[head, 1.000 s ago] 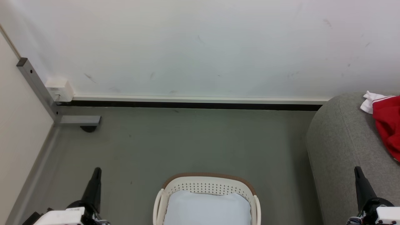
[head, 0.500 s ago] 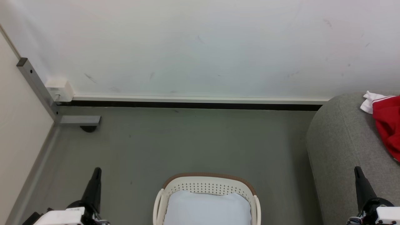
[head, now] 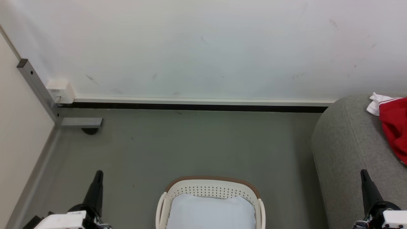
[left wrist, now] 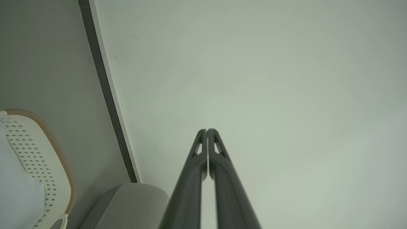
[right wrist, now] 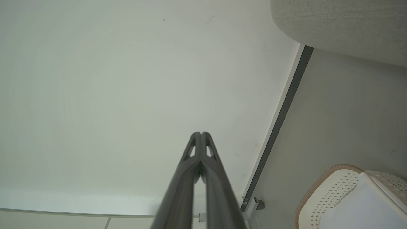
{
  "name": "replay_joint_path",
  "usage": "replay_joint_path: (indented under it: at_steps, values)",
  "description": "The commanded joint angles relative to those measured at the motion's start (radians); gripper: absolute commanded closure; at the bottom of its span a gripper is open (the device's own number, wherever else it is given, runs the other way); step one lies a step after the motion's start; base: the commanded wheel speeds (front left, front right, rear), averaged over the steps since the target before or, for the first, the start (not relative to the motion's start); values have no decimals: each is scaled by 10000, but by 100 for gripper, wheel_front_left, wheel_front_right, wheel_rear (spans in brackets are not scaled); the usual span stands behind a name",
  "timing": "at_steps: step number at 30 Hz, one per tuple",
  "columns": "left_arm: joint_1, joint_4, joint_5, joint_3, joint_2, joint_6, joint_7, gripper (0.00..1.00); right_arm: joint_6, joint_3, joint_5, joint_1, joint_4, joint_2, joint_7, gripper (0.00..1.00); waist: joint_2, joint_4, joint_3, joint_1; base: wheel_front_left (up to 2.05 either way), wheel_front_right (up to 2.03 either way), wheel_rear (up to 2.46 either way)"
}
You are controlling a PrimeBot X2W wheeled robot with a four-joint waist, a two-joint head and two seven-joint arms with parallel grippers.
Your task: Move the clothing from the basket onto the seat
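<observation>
Two hands are hanging low, one on either side of the basket (head: 210, 186). The left hand (head: 98, 176) and the right hand (head: 364, 175) are each keeping their fingers pressed together, pinching nothing. Red clothing (head: 396, 127) is lying on the grey seat (head: 346, 143) off to the right (white trim is poking out at its top). The basket is sitting on the floor (head: 190, 143) near the seat, holding a pale pad (head: 211, 211).

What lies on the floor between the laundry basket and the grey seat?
Nothing. In the head view, the strip of grey floor between the basket and the seat is bare.
</observation>
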Motion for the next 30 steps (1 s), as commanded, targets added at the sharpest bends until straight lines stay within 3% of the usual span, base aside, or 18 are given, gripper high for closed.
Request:
replay_joint_path:
  at_steps: [1,30]
  values:
    - [-79,-37,-138,17,21,-50,35,100,-21,-36,4,-125,-50,-78,31,100,-1,0,0,0,0,0,0]
    - [-79,-38,-139,16,21,-50,34,100,-21,-35,5,-126,-50,-78,31,100,-1,0,0,0,0,0,0]
